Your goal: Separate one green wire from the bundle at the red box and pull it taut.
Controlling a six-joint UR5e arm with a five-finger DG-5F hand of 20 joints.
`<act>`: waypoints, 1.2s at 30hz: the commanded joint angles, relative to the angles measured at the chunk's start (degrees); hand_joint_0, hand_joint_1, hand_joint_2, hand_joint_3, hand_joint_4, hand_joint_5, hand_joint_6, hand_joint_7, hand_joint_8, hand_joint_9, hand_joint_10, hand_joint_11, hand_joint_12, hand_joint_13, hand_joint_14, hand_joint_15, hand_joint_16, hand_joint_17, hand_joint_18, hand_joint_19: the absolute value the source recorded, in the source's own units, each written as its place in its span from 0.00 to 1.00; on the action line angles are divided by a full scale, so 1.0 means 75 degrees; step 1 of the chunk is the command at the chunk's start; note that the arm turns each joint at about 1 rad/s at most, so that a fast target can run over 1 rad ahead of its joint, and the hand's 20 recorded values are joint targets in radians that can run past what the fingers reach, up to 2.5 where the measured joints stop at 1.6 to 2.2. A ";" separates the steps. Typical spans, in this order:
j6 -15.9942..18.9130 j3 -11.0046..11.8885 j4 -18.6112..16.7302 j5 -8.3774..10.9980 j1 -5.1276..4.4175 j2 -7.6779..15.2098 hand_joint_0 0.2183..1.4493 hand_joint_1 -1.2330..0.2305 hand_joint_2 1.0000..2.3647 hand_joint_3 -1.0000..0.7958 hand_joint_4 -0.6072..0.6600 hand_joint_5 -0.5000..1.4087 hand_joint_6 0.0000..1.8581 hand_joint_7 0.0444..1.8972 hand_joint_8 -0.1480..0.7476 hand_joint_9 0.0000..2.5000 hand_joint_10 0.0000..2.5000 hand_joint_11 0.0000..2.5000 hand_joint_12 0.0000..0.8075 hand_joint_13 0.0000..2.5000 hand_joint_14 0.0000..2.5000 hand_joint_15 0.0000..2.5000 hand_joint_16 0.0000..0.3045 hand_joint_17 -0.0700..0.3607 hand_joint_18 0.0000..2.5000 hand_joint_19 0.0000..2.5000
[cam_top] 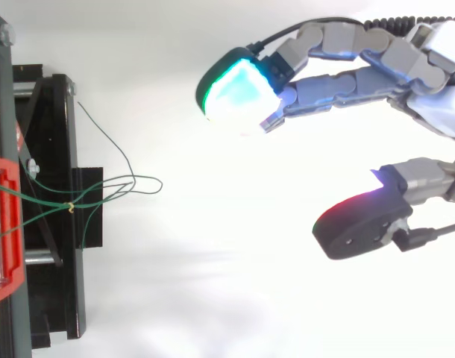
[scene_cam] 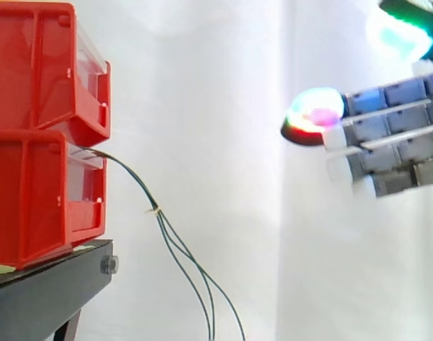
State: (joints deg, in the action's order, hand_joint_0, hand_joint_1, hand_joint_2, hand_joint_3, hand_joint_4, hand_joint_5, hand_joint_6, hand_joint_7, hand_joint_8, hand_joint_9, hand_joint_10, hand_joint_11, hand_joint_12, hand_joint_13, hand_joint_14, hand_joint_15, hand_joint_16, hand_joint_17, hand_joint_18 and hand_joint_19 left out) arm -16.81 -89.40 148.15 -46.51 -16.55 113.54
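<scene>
- Progress: effectively zero, as far as I can judge. No strand is singled out and nothing is taut.
- Wires point(scene_cam: 140, 184) come out of the front of the lower red box point(scene_cam: 39, 199) as one bundle, cinched by a small yellow tie point(cam_top: 70, 206).
- They droop past the front edge of the stand point(scene_cam: 46, 291). Below the tie they split into loose strands hanging slack before the curtain point(scene_cam: 223, 85).
- Top view: the strands loop out from the stand's edge toward the hand, and one strays off from the rest.
- Hand point(cam_top: 377, 74): spread, fingers straight, thumb point(cam_top: 362, 220) held well off them with a wide gap between.
- It holds nothing and touches nothing. Fingertips point(scene_cam: 314, 114) point at the boxes.
- Hand is well apart from the wires; in the side view it sits higher than the tie, about level with the seam between the upper box point(scene_cam: 39, 64) and the lower one.
- Left to do, all of it: close in, pick a single strand below the tie, pinch it, draw it away from the box until straight.
</scene>
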 commanded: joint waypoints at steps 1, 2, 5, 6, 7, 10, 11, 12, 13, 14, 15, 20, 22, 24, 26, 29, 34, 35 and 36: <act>0.0729 0.0682 0.2699 -0.0044 0.0004 0.0002 0.24 0.40 0.00 0.28 0.67 0.16 0.27 0.43 0.47 0.28 0.01 0.21 0.45 0.30 0.01 0.14 0.17 0.44 0.25 0.15; 0.0858 0.0787 0.3063 -0.0033 -0.0008 0.0002 0.24 0.40 0.00 0.28 0.67 0.16 0.27 0.44 0.47 0.28 0.01 0.21 0.46 0.30 0.01 0.14 0.17 0.44 0.25 0.15; 0.0858 0.0811 0.3239 -0.0044 0.0027 0.0002 0.24 0.40 0.00 0.28 0.67 0.16 0.27 0.44 0.47 0.28 0.01 0.21 0.45 0.30 0.01 0.14 0.17 0.44 0.25 0.15; 0.0823 0.0799 0.3180 -0.0044 0.0027 0.0002 0.24 0.40 0.00 0.28 0.67 0.16 0.27 0.44 0.47 0.28 0.01 0.21 0.45 0.30 0.01 0.14 0.17 0.44 0.25 0.15; 0.0811 0.0799 0.3145 -0.0044 0.0027 0.0002 0.24 0.40 0.00 0.28 0.67 0.17 0.27 0.43 0.47 0.28 0.01 0.21 0.45 0.30 0.01 0.14 0.17 0.43 0.25 0.15; 0.0706 0.0799 0.3028 -0.0033 0.0027 0.0002 0.25 0.40 0.00 0.28 0.67 0.17 0.27 0.43 0.47 0.28 0.01 0.21 0.45 0.30 0.01 0.14 0.17 0.43 0.25 0.15; 0.0659 0.0799 0.3004 -0.0021 0.0027 0.0002 0.24 0.40 0.00 0.28 0.67 0.17 0.27 0.43 0.47 0.28 0.01 0.21 0.45 0.30 0.01 0.14 0.17 0.43 0.25 0.15; 0.0588 0.0799 0.2969 -0.0021 0.0027 0.0002 0.25 0.40 0.00 0.28 0.67 0.17 0.27 0.43 0.47 0.28 0.01 0.21 0.45 0.31 0.01 0.14 0.17 0.43 0.25 0.15; 0.0530 0.0799 0.2946 -0.0021 0.0027 0.0002 0.25 0.40 0.00 0.28 0.67 0.17 0.27 0.43 0.47 0.28 0.01 0.21 0.45 0.31 0.01 0.14 0.17 0.43 0.25 0.15; 0.0448 0.0799 0.2946 -0.0021 0.0027 0.0002 0.25 0.40 0.00 0.28 0.67 0.17 0.27 0.43 0.47 0.29 0.01 0.21 0.45 0.31 0.01 0.15 0.17 0.43 0.25 0.15; 0.0448 0.0799 0.2946 -0.0021 0.0027 0.0002 0.25 0.41 0.00 0.28 0.67 0.17 0.27 0.44 0.47 0.29 0.01 0.21 0.45 0.31 0.01 0.14 0.17 0.43 0.25 0.15; 0.0436 0.0799 0.2934 -0.0021 0.0039 0.0002 0.25 0.41 0.00 0.28 0.67 0.17 0.27 0.43 0.47 0.29 0.01 0.21 0.45 0.31 0.01 0.15 0.17 0.43 0.26 0.15; 0.0471 0.0799 0.2934 -0.0044 0.0062 0.0142 0.25 0.41 0.00 0.28 0.67 0.17 0.27 0.43 0.47 0.29 0.01 0.21 0.45 0.31 0.01 0.15 0.17 0.43 0.26 0.15; 0.0553 0.0799 0.2864 -0.0068 0.0074 0.0353 0.25 0.41 0.00 0.28 0.67 0.17 0.27 0.43 0.47 0.29 0.01 0.22 0.45 0.31 0.01 0.15 0.17 0.43 0.26 0.15; 0.0881 0.0799 0.2571 -0.0162 0.0098 0.0658 0.25 0.41 0.00 0.28 0.67 0.17 0.27 0.43 0.47 0.29 0.01 0.21 0.45 0.31 0.01 0.15 0.17 0.43 0.26 0.15; 0.1069 0.0799 0.2242 -0.0244 0.0109 0.0939 0.25 0.41 0.00 0.28 0.67 0.17 0.27 0.43 0.47 0.29 0.01 0.21 0.45 0.31 0.01 0.15 0.17 0.43 0.26 0.15; 0.0963 0.0799 0.1750 -0.0209 0.0133 0.1068 0.25 0.41 0.00 0.28 0.67 0.17 0.27 0.43 0.47 0.29 0.01 0.21 0.45 0.32 0.01 0.15 0.17 0.43 0.26 0.15; 0.0940 0.0799 0.1703 -0.0209 0.0133 0.1068 0.25 0.41 0.00 0.28 0.67 0.17 0.27 0.43 0.47 0.30 0.01 0.21 0.45 0.32 0.01 0.15 0.17 0.43 0.26 0.15; 0.0893 0.0799 0.1680 -0.0209 0.0144 0.1068 0.25 0.41 0.00 0.28 0.67 0.17 0.27 0.43 0.47 0.30 0.01 0.21 0.45 0.32 0.01 0.15 0.17 0.43 0.26 0.16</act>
State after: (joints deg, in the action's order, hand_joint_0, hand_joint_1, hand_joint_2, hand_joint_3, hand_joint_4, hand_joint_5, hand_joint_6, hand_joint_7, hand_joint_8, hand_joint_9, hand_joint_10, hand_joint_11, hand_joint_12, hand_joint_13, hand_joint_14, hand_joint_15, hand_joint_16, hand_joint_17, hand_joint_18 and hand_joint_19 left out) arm -9.48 -83.41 162.35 -48.14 -15.64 121.16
